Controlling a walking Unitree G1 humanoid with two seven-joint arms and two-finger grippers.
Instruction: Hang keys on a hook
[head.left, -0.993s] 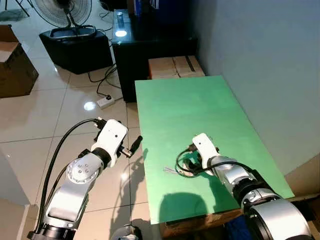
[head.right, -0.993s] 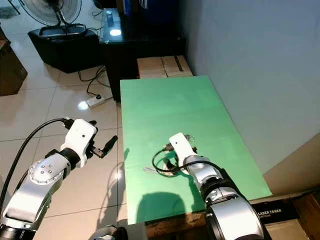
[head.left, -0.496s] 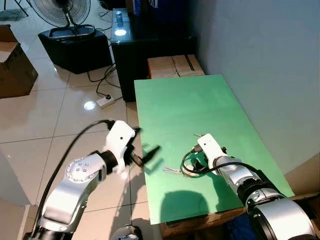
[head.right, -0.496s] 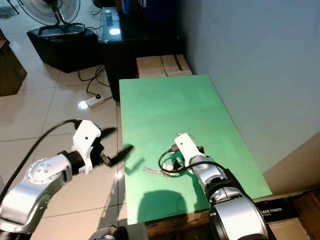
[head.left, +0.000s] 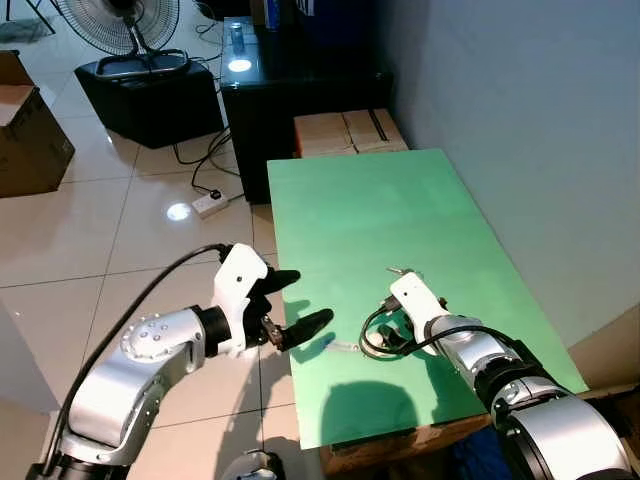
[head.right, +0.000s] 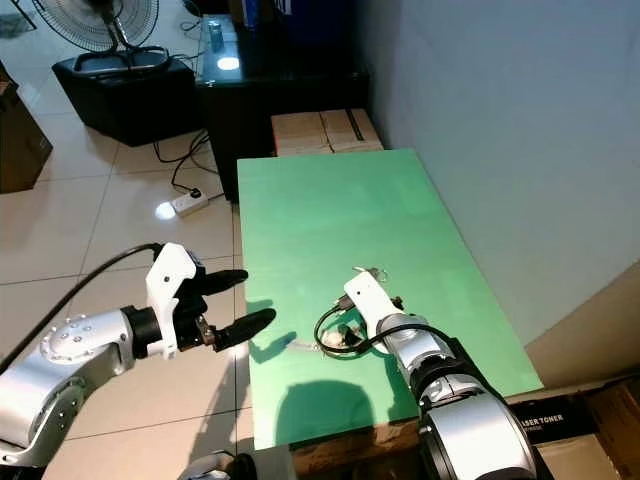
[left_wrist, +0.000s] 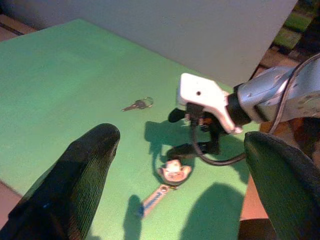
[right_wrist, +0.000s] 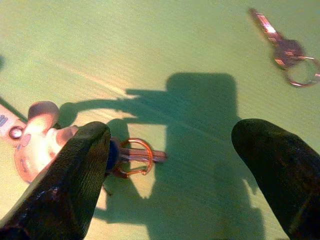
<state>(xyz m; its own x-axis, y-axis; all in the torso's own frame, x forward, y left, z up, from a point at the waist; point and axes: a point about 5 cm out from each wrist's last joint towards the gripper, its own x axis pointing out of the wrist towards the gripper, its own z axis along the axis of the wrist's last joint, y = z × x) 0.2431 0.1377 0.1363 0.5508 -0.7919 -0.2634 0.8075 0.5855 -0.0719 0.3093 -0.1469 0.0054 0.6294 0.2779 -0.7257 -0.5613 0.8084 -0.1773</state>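
- Going for the keys (left_wrist: 172, 172) first: the bunch lies flat on the green table (head.left: 400, 210), near its front half, with a pale charm, an orange ring (right_wrist: 131, 156) and a flat tag (left_wrist: 154, 198) trailing toward the table's left edge.
- A second single key (left_wrist: 138, 104) on its own ring sits apart from the bunch, farther toward the wall. I'm ignoring it unless the bunch turns out to be the wrong target.
- My right gripper (right_wrist: 175, 175) hangs right over the bunch, fingers spread wide; one finger (right_wrist: 65, 185) is just beside the charm and ring, the other is well off over bare table.
- I judge the grasp isn't centred: the ring is at one finger, not midway. I'd shift the wrist toward the charm before closing.
- Flat keys on a flat board will be hard to pinch. I'd come down until the tips touch the board, then close on the ring or the charm, whichever stands proud.
- My left gripper (head.left: 297, 303) is also spread open, just at the table's left edge, pointing at the bunch. I'd hold it clear, or use it to stop the tag sliding.
- No hook in sight; I'll need to look for it once the keys are lifted.
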